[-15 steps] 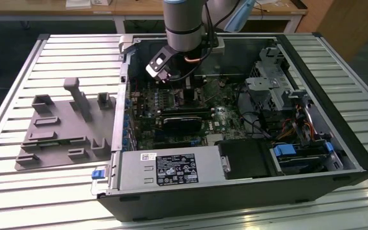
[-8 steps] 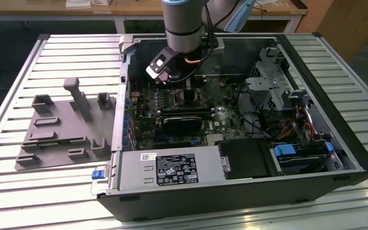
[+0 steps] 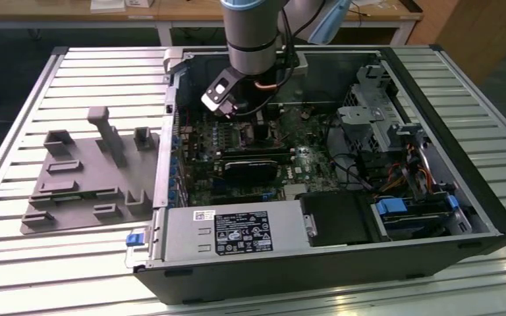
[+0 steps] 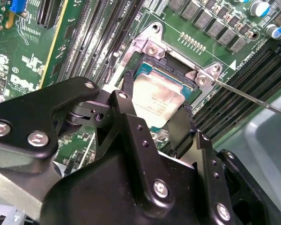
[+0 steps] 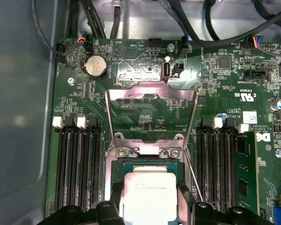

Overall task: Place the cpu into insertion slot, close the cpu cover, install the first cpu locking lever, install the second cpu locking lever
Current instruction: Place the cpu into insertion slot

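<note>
Inside the open computer case, which lies across the slatted tabletop towards the exterior view's right edge, the arm has its hand down at the motherboard. The hand is closed to the width of the cpu. Its two black fingers press on opposite edges of the chip and hold it level, right over the insertion slot. I can't tell whether the chip is fully seated or just above the slot.

The cpu cover stands flipped open behind the slot, so the socket is exposed.

I'd judge the chip to be light, stiff and thin, with a smooth metal top that could slip. Its underside and the socket contacts look easy to damage. The bare side edges, where the fingers sit now, seem the right place to take hold.

By my count there is one cpu, one slot, one cover and two thin locking levers that I can make out beside the socket. There are also two banks of memory slots, one on each side of the socket, and one coin cell. One grey fixture plate sits near the tabletop's edge on the exterior view's left.
</note>
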You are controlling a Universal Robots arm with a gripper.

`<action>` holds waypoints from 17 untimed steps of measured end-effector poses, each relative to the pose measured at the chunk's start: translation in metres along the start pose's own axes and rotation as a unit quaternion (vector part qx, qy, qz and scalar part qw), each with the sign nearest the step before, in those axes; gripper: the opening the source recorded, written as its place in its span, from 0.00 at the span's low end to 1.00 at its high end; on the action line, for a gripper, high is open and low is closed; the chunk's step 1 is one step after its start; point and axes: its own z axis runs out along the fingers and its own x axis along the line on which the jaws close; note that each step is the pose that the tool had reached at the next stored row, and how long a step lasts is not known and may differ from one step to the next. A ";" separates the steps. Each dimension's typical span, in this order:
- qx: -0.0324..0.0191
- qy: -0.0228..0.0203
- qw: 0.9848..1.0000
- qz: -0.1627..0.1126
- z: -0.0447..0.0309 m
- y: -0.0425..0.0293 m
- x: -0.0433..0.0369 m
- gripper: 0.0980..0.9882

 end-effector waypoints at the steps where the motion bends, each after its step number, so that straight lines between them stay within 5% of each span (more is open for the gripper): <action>1: 0.000 0.000 1.000 0.000 0.0004 -0.0004 0.0001 0.49; 17: 0.000 -0.003 1.000 0.022 0.0027 -0.0003 0.0007 0.49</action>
